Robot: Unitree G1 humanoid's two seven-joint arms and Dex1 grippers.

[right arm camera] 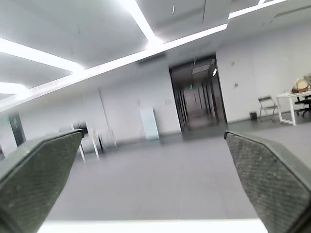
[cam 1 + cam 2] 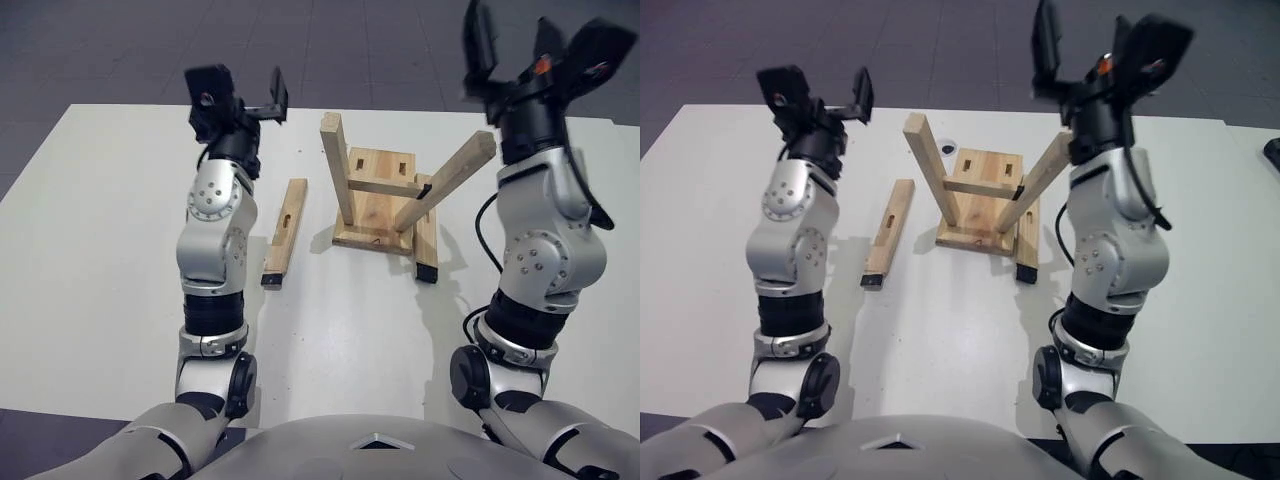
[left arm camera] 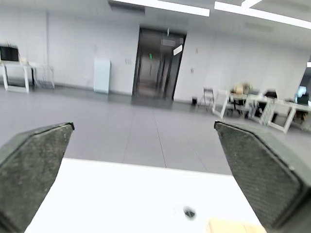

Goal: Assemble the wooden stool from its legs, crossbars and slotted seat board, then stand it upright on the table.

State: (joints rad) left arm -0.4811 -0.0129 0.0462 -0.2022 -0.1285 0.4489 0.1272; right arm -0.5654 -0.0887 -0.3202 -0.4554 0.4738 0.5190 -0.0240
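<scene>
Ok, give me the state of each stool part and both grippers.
Seat board: flat on the table.
Upright leg: standing on the board.
Tilted leg: leaning rightward from the board.
Crossbar: spanning those two legs.
Loose leg: lying flat, left of board.
Left gripper: open, empty.
Right gripper: open, empty.

Loose leg (image 2: pixel 284 232) lies on the table (image 2: pixel 100 250) left of the seat board (image 2: pixel 373 212), apparently apart.

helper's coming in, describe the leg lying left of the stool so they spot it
On the white table, find the half-built stool mid-table. Left of it, apart, one leg lies flat alone; the others stand in or lie against the seat.
</scene>
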